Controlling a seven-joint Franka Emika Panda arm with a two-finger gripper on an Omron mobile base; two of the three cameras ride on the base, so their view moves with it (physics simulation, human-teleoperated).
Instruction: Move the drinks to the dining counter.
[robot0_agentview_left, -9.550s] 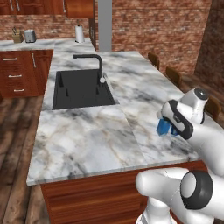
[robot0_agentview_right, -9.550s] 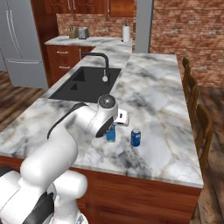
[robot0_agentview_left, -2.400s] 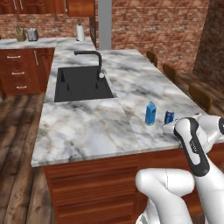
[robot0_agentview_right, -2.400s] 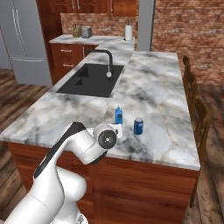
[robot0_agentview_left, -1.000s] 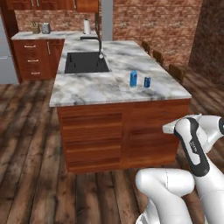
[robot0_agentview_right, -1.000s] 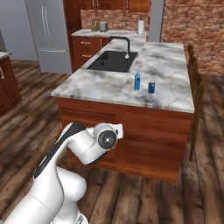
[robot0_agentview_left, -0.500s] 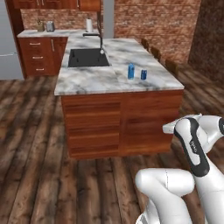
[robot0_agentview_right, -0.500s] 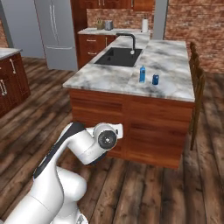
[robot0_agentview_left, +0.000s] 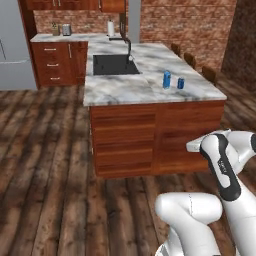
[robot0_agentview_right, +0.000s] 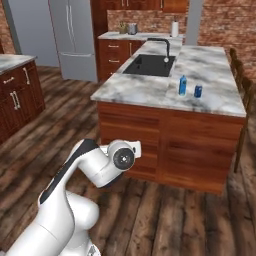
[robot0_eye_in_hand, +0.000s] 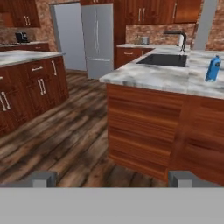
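Base is backing away since the earlier frames, the counter (robot0_agentview_left: 150, 87) receding. Carton (robot0_agentview_left: 167, 79) and can (robot0_agentview_left: 181, 83) are standing delivered, side by side near its right edge. Gripper (robot0_eye_in_hand: 111, 178) is hanging wide, empty, freed for the next fetch.

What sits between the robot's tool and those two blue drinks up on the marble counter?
Only open floor and the counter's wood base. The tool is open and low, well back from the dining counter, where the blue carton and can stand.

Home kitchen: steel fridge (robot0_agentview_right: 72, 37), sink (robot0_agentview_left: 114, 64), wood cabinets (robot0_agentview_left: 55, 64).
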